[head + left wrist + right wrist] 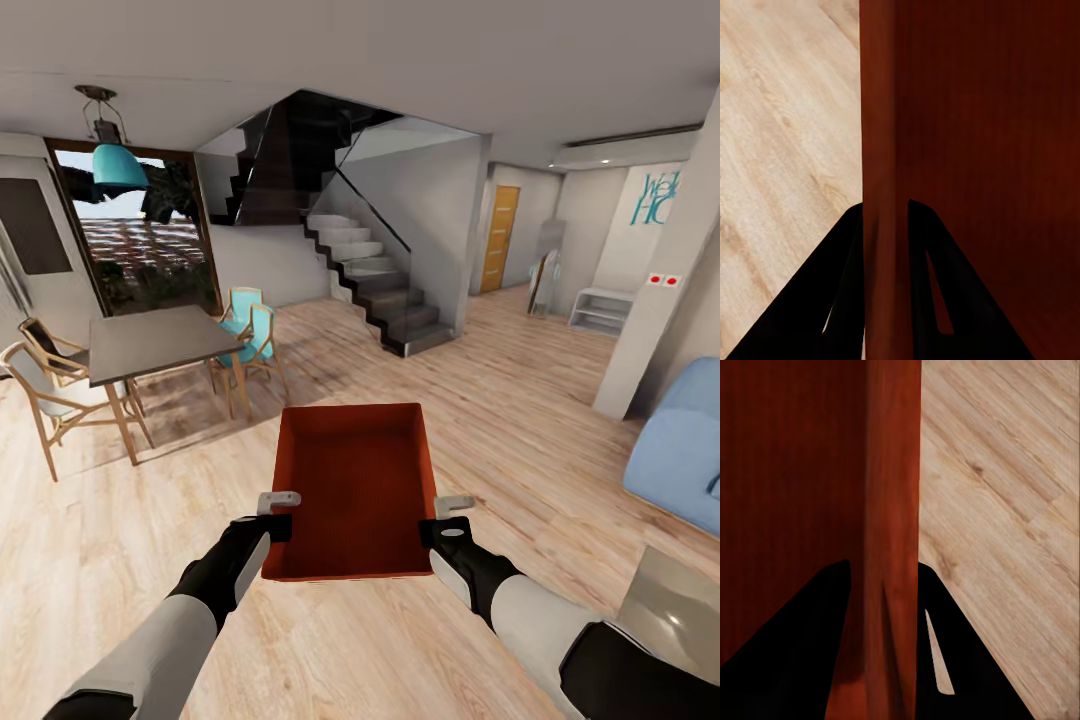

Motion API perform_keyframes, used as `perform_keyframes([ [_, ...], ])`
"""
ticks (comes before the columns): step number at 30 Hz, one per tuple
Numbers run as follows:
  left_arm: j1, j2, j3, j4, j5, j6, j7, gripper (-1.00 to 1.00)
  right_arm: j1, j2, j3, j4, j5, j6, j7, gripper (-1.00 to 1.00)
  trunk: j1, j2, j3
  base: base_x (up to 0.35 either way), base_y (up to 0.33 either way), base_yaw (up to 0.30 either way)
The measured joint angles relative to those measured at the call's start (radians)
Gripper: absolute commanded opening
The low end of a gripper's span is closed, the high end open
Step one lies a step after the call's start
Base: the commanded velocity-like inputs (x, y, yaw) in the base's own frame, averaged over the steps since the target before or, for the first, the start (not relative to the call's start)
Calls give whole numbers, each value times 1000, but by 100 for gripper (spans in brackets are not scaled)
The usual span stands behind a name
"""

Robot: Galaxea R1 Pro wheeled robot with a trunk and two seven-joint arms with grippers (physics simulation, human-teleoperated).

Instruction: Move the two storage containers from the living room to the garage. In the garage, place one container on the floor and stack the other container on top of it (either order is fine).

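I hold one orange-red storage container (355, 490) level in front of me, above the light wood-plank floor. My left gripper (281, 512) is shut on its left wall, and my right gripper (447, 518) is shut on its right wall. In the left wrist view the dark fingers (832, 300) pinch the container wall (881, 150). The right wrist view has the black fingers (802, 645) clamped on the other wall (894, 495). The container is empty. The second container is out of view.
A dining table (155, 340) with wooden chairs (50, 390) stands at the left. A staircase (375, 280) rises ahead. A blue sofa (685, 440) and a pale pillar (660, 290) are at the right. A wooden door (500, 238) lies down the hallway.
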Motion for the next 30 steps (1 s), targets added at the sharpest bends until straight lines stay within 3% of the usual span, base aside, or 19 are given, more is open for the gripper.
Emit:
perform_keyframes([
  [10,0,0,0,0,0,0,0,-100,0,0,0,0,0,0,0,-100,0,0,0,312,143,-25],
  [30,0,0,1,-3,-4,-2,-1,-100,0,0,-2,0,1,-5,1,-100,0,0,0,313,130,-237],
])
